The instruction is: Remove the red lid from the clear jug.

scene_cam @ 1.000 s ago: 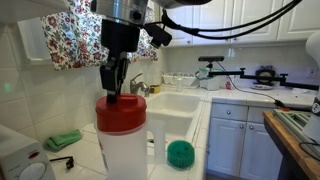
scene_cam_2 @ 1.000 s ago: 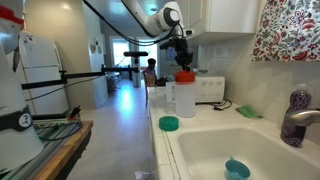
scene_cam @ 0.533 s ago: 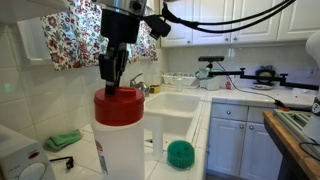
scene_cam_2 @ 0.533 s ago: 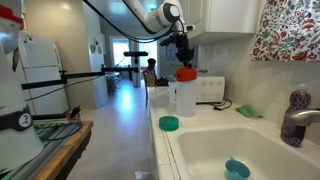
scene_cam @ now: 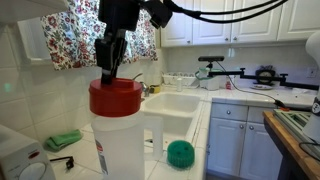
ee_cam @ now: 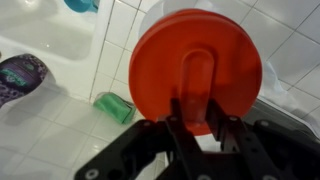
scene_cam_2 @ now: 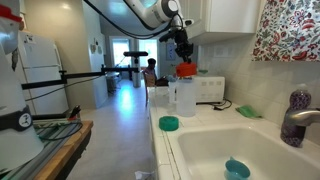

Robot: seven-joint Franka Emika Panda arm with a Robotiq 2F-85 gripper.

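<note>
White tiles cover the kitchen bench (scene_cam: 75,158). The clear jug (scene_cam: 120,150) stands upright, very close to the camera in an exterior view, and its bottom is cut off there. Just above the jug hangs the red lid (scene_cam: 116,98). It looks like it is off the jug now. The gripper (scene_cam: 108,72) holds the middle of the lid at a slight tilt. In the wrist view the 2 fingers (ee_cam: 178,128) sit on each side of a raised bar (ee_cam: 197,75) that runs across the lid. They seem to pinch it tight.

A green cloth (ee_cam: 115,105) lies on the tiles near the jug. A bit nearer the camera, a green round thing (scene_cam: 180,152) rests on the bench by the sink (scene_cam: 180,105). A purple soap bottle (scene_cam_2: 299,103) stands by the tap, well apart from the jug. White cupboards (scene_cam: 230,25) hang at the back.

My guess is that the step now is pulling the lid off. The grip is made, and the lid is free now. The next move should be a slow pull straight up. Nothing holds the jug down, so it may tip over.
</note>
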